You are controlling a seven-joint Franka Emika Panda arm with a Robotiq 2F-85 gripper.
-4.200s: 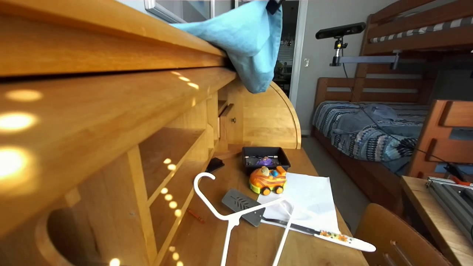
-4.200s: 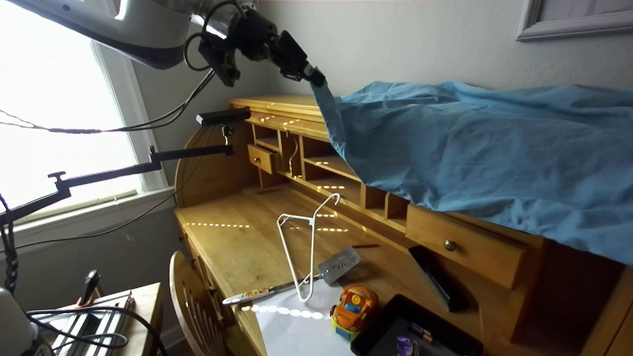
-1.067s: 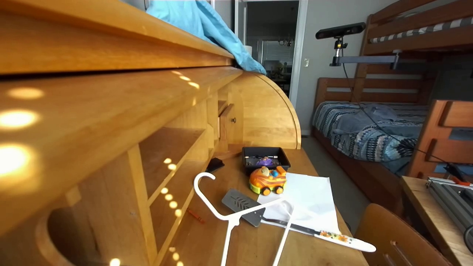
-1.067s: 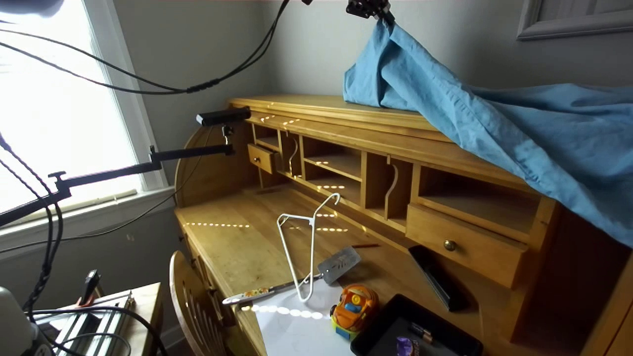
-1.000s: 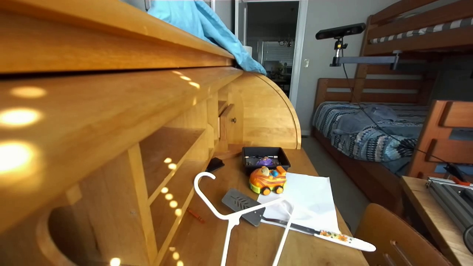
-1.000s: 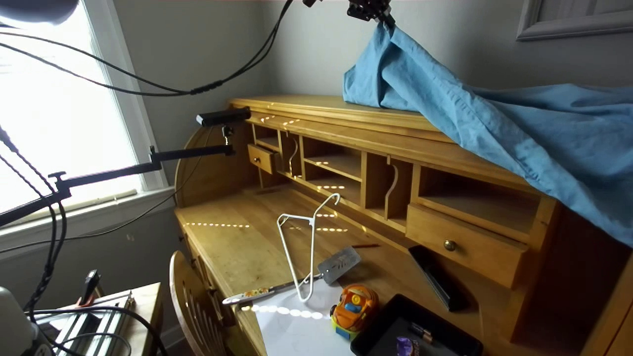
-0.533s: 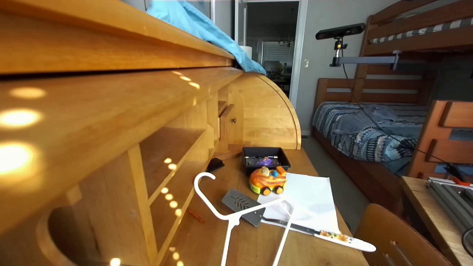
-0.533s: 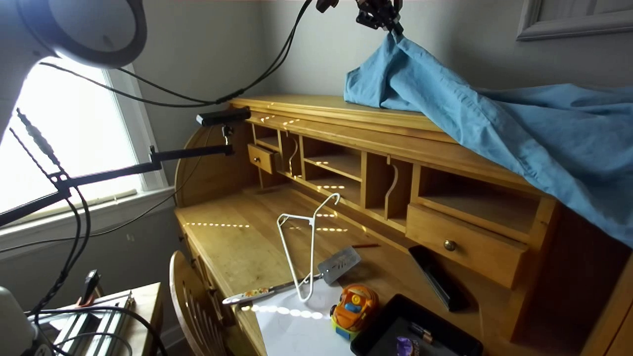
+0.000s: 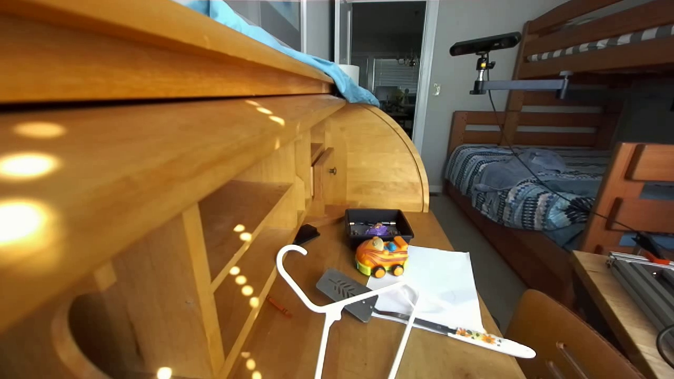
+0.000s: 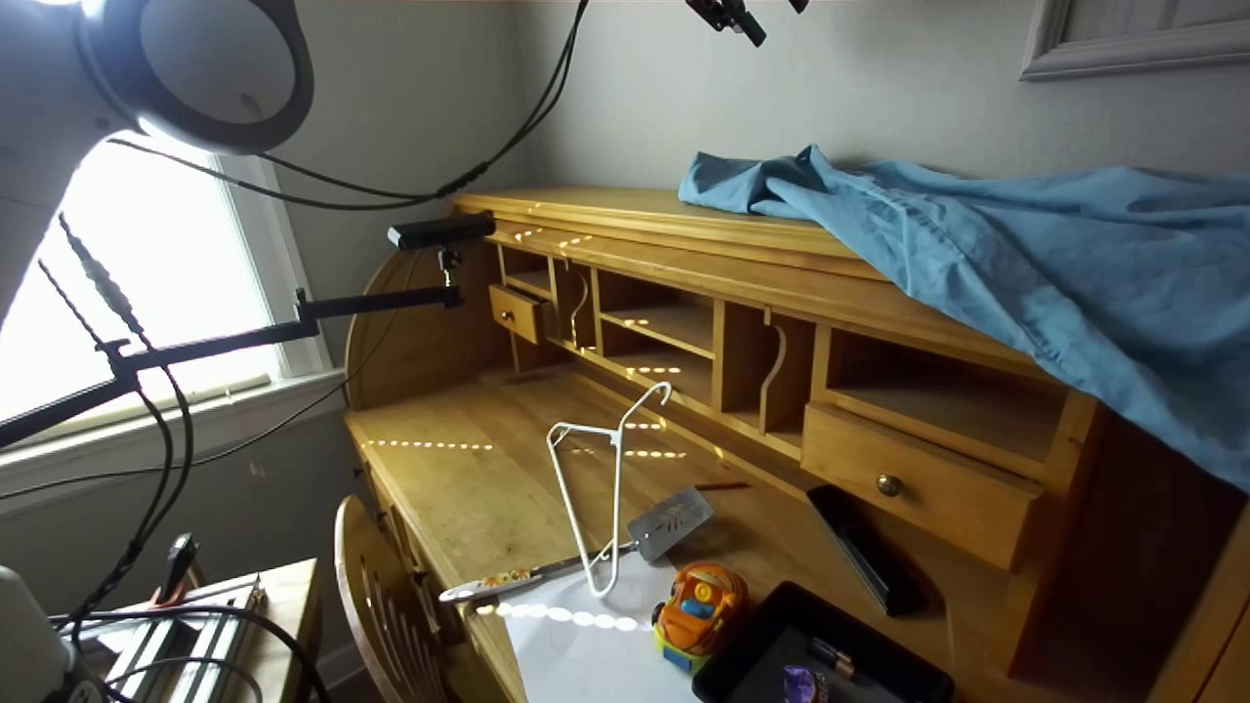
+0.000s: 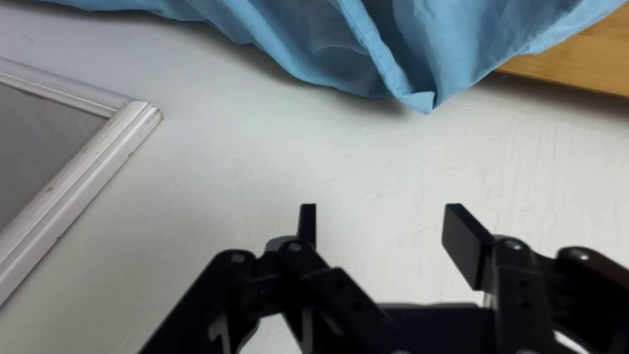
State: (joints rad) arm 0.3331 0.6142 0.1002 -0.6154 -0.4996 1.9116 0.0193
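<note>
My gripper [image 11: 379,216] is open, with only the pale wall visible between its black fingers [image 11: 464,246] in the wrist view. In an exterior view the gripper [image 10: 777,20] shows at the top edge, mostly cut off, above the blue cloth [image 10: 1016,244] and apart from it. Crumpled, the cloth lies along the top of the wooden roll-top desk [image 10: 576,200], its right part hanging down over the front. A folded corner of the blue cloth [image 11: 417,101] points toward the gripper in the wrist view. Another exterior view shows the cloth [image 9: 350,89] draped over the desk's far upper corner.
On the desktop are a white hanger [image 10: 617,488], a spatula [image 10: 672,522], paper [image 10: 576,644], an orange toy car [image 10: 701,605], a black tray [image 10: 723,674] and a dark object [image 10: 864,552]. A camera [image 10: 439,230] on an arm stands left; a picture frame [image 11: 98,162] hangs on the wall.
The gripper drew the cloth up and back from the desk front, then opened and let go. The cloth's raised peak has dropped onto the desk top, and the gripper has risen away.
</note>
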